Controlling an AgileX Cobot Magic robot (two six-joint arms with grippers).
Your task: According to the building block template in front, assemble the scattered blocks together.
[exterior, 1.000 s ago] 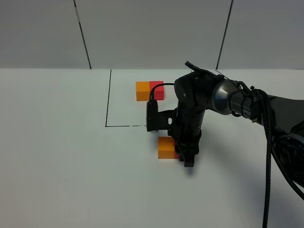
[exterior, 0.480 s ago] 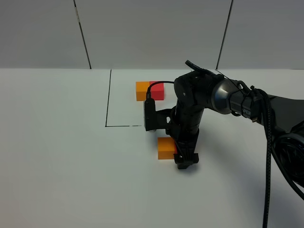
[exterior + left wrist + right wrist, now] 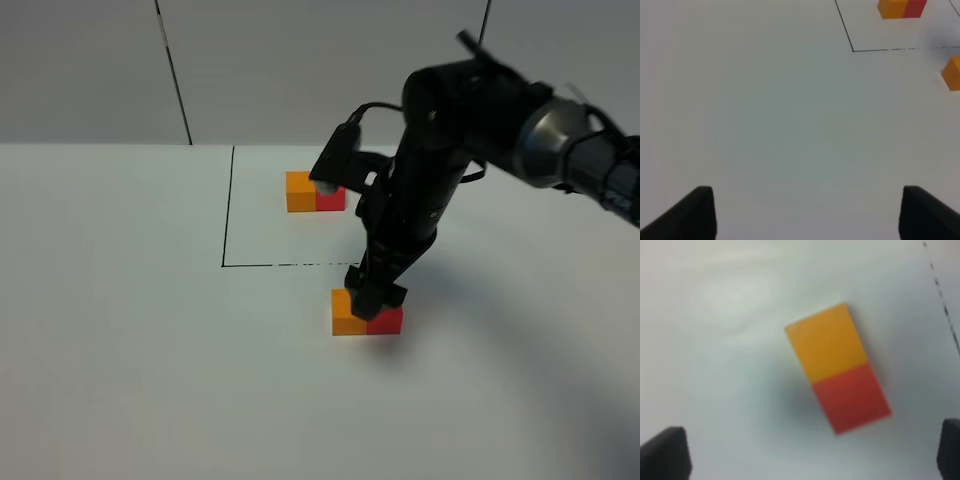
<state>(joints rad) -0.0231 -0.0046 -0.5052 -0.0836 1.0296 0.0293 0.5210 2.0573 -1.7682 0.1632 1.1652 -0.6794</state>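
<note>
Left claw (image 3: 807, 212): spread over bare desk (image 3: 120, 350), nothing between the tips, well left of all blocks.

Template (image 3: 315, 192): far side of desk, inside black drawn outline (image 3: 228, 210); orange on left, red on right, joined flush.

Orange block (image 3: 349, 313): near side of the outline's near line, flat on desk. Red block (image 3: 385, 320): touching orange block's right face, tops level. In right wrist view the two read as one bar, seam tight, no gap visible. Order matches template. Judged assembled.

Right claw (image 3: 378, 296): spread wide, tips far apart at the edges of the wrist view, pinching nothing; hanging above the seam of the pair.

Handling, judged only: small matte cubes, likely light and rigid, no give under a pinch, not fragile. Matte faces probably offer fair friction; flat parallel sides suit a two-sided pinch at mid-height, tips square to faces. Light weight means easily nudged or twisted by an off-centre touch; any correction best made by a gentle push on an outer face, not near the seam.
</note>
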